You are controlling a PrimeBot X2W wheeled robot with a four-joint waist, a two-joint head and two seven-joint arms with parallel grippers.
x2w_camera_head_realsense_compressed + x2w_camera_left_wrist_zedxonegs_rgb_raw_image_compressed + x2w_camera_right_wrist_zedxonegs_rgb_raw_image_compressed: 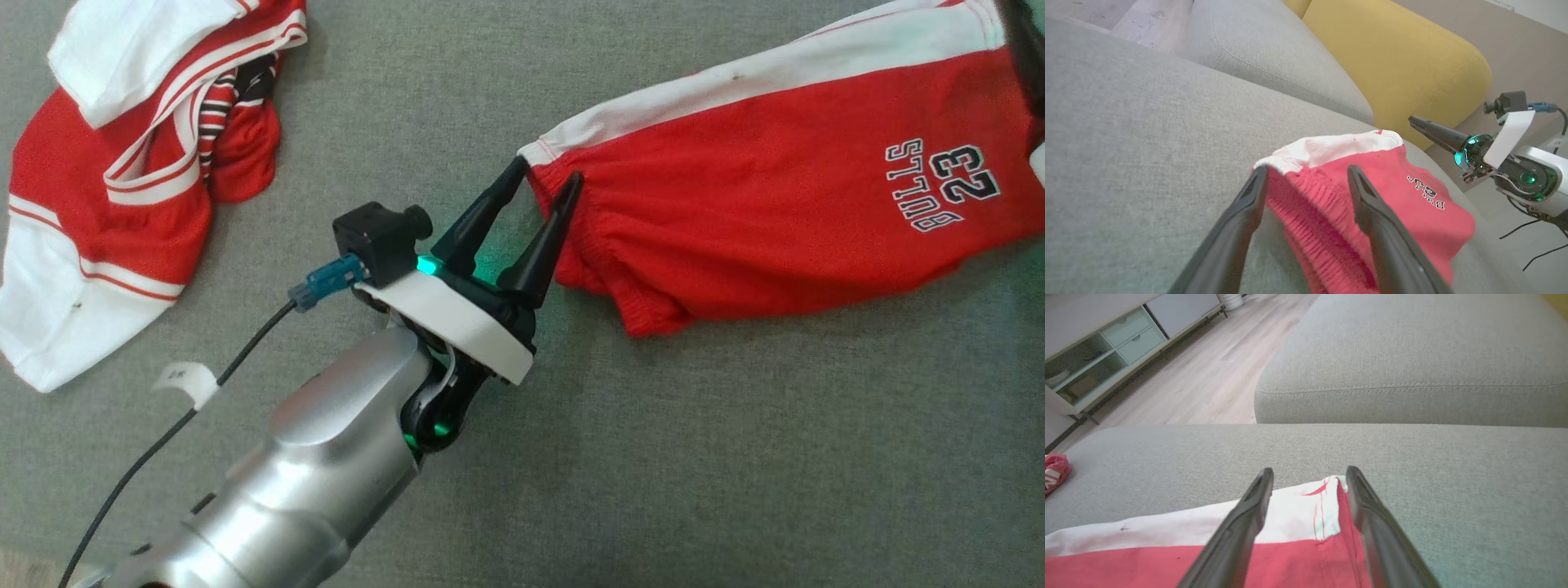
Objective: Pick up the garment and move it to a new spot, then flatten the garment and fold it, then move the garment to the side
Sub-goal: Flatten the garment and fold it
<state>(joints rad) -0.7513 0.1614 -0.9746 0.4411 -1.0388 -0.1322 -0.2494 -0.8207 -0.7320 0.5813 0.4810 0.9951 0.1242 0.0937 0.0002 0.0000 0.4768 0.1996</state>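
Left jaws gape astride the shorts (775, 204); right jaws parted, perhaps touching.

You are looking at red shorts (759, 204) lying stretched out across the upper right of the head view, a white stripe running along their upper edge, "BULLS 23" reading upside down at right, the gathered waistband pointing toward frame centre.

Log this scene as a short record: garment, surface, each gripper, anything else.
garment: red shorts, white side stripe, lying on the cushion
surface: grey sofa cushion
left gripper: open, fingers astride the waistband corner
right gripper: open, above the opposite white-striped corner
other: second red-and-white garment, crumpled, apart from the shorts
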